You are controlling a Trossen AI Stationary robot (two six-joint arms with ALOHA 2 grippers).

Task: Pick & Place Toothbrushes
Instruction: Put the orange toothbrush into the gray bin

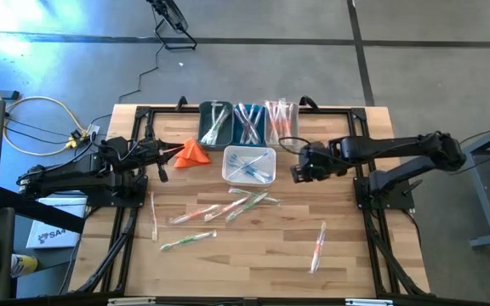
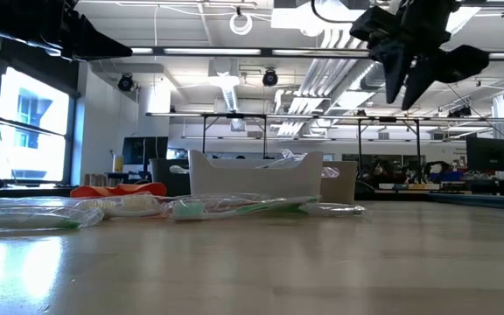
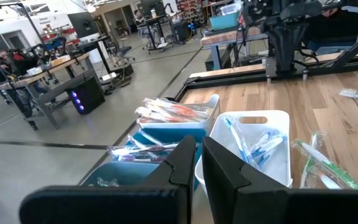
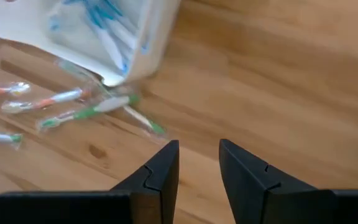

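High view: I had the right gripper hovering empty just beside the white bin, fingers parted by a small gap in its wrist view. Left gripper waited near the table's left edge by the orange cloth, fingers nearly together, empty. Loose toothbrushes lay mid-table, one nearer the right edge; others filled the far-edge bins.
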